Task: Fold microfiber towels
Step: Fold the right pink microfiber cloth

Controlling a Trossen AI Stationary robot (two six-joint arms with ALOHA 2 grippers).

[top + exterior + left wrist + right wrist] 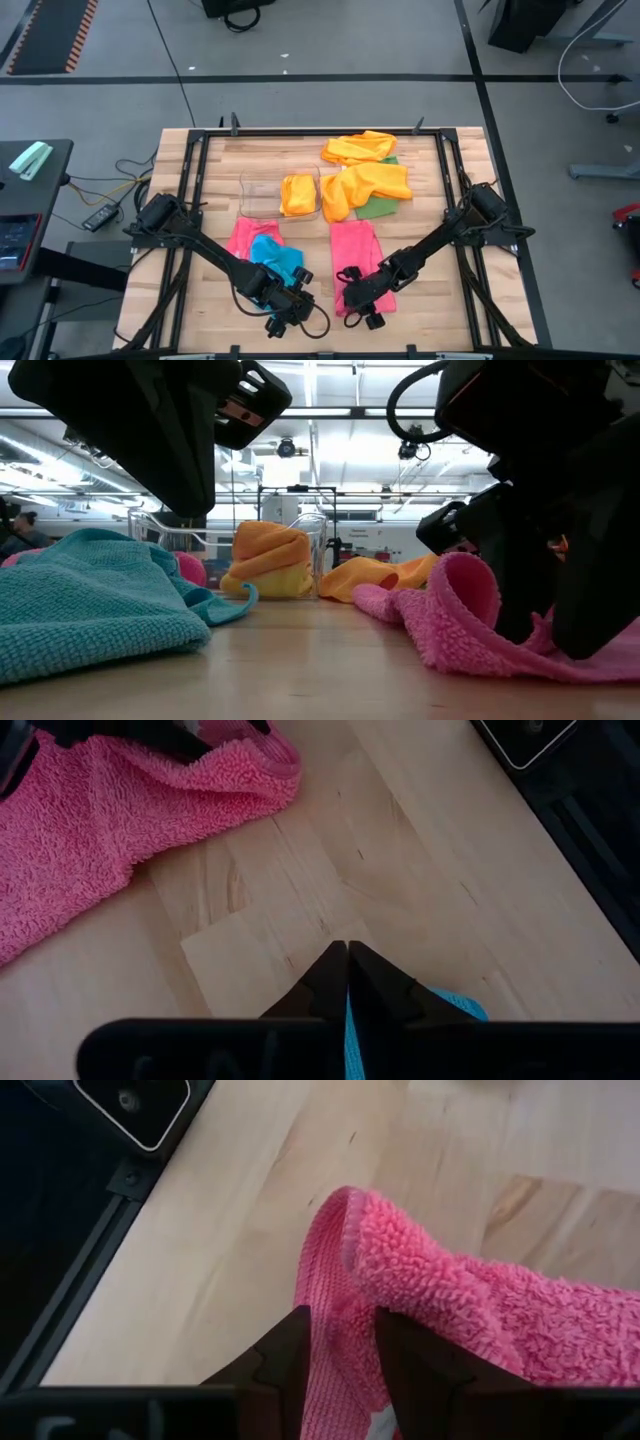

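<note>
**Colleague:** What do you have at the near edge?

**Me:** My right gripper (335,1365) is down at the front of the table with its fingers straddling the curled hem of the pink towel (355,250). They stand a little apart with the hem between them, but I can't tell whether they are pinching it or have let go. The rest of that towel stretches away from the gripper toward the middle of the table, so I judge I'm working the near hem to carry it over the far half.

**Colleague:** And the left?

**Me:** My left gripper (347,982) sits just beside the right one, fingers pressed together, with a sliver of blue towel (277,258) showing right behind them. Whether the cloth is actually caught, I can't say. The blue towel lies bunched just behind that gripper, partly over a second pink towel (243,238). I think the left is parked there to stay out of the fold.

**Colleague:** Beyond that?

**Me:** Past both grippers stands the clear bin (262,194) with a folded orange towel (298,194) in it; that looks like where finished pieces go. Farther right of it, more orange cloths (365,180) lie in a loose heap over a green towel (382,206), unfolded, waiting their turn.
</note>
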